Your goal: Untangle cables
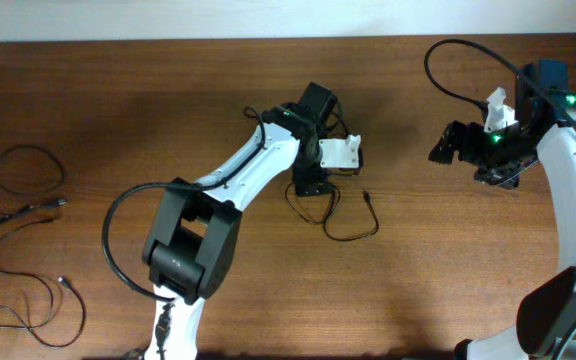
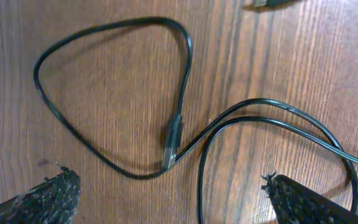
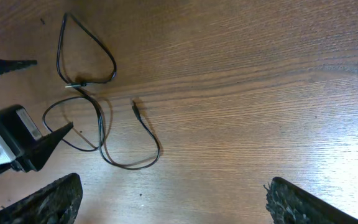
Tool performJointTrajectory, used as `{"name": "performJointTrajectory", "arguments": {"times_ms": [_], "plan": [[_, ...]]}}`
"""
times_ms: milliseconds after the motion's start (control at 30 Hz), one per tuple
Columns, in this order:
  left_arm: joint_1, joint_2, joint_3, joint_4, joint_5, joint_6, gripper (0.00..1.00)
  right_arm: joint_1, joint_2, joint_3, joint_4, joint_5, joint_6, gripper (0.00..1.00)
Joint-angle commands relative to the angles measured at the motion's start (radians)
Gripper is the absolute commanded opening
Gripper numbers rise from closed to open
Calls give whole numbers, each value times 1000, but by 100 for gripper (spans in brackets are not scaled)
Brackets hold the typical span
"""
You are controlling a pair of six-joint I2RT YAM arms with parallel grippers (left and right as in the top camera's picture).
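Observation:
A thin black cable (image 1: 346,225) lies looped on the wooden table at centre, one plug end (image 1: 366,196) pointing up. My left gripper (image 1: 313,180) is open and hovers right over its loops. In the left wrist view the cable (image 2: 185,68) forms a triangular loop with a USB plug (image 2: 173,142) lying between the open fingers (image 2: 169,196). My right gripper (image 1: 458,145) is open and empty, off to the right of the cable. In the right wrist view the cable (image 3: 98,134) lies far left, and my fingers (image 3: 173,199) are over bare wood.
Two other black cables lie at the far left: one (image 1: 18,185) looped near the edge, another (image 1: 38,305) by the front left corner. The table's far edge meets a white wall (image 1: 268,15).

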Motion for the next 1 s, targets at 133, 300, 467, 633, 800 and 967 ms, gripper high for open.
{"name": "performJointTrajectory", "arguments": {"times_ms": [133,300,467,633,800,967], "plan": [[-19,64,-9,35,28,62,100,5,-11,-4,2,13,-9,96],[-27,127,-9,66,27,61,96,5,-11,-4,2,14,-9,96],[-29,130,-9,-2,26,-83,59,5,-11,-4,3,29,-9,96],[-28,130,-9,-47,-167,-674,44,5,-11,-4,-6,28,-9,96],[-24,130,-9,-111,-185,-1056,38,5,-11,-4,-17,28,-8,96],[-33,130,-9,-162,-60,-1056,38,5,-11,-4,-17,27,-8,96]]}}
